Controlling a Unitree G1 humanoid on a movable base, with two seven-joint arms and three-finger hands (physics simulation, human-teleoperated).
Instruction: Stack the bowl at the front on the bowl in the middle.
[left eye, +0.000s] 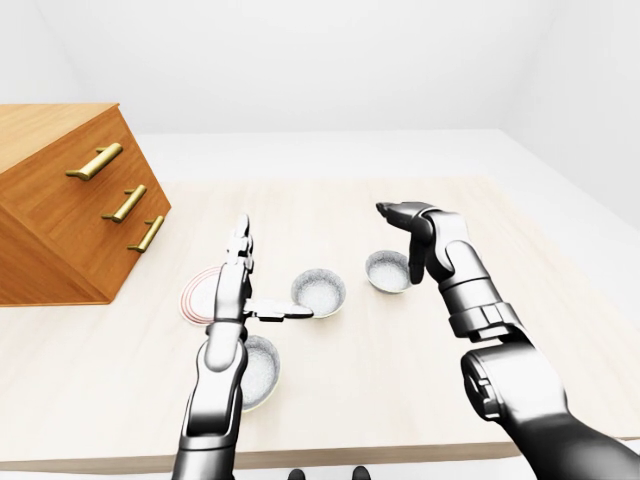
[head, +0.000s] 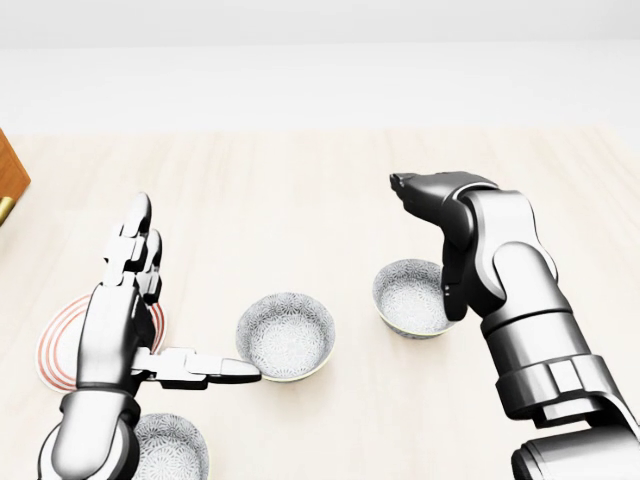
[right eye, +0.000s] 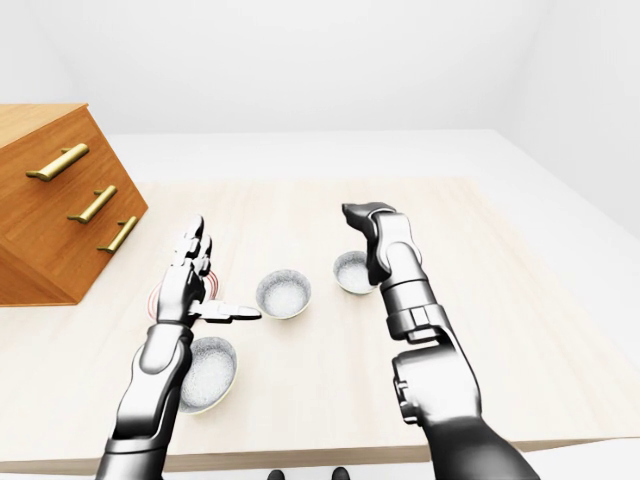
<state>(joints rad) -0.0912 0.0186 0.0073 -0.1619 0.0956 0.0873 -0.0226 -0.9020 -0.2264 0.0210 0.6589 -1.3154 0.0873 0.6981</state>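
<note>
Three patterned white bowls stand on the pale wooden table (head: 300, 200). The front bowl (left eye: 262, 372) is lowest in the left-eye view, partly hidden by my left forearm. The middle bowl (head: 286, 335) sits just right of my left thumb. A third bowl (head: 410, 298) lies under my right hand. My left gripper (head: 195, 295) is open, fingers pointing up the view and the thumb stretched toward the middle bowl's rim, holding nothing. My right gripper (head: 425, 245) hovers over the third bowl, open, fingers bent leftward and the thumb hanging down.
A white plate with red rings (head: 55, 350) lies left of the middle bowl, behind my left hand. A wooden chest of drawers with brass handles (left eye: 70, 200) stands on the table's left side. The table's near edge (left eye: 400, 455) runs along the bottom of the left-eye view.
</note>
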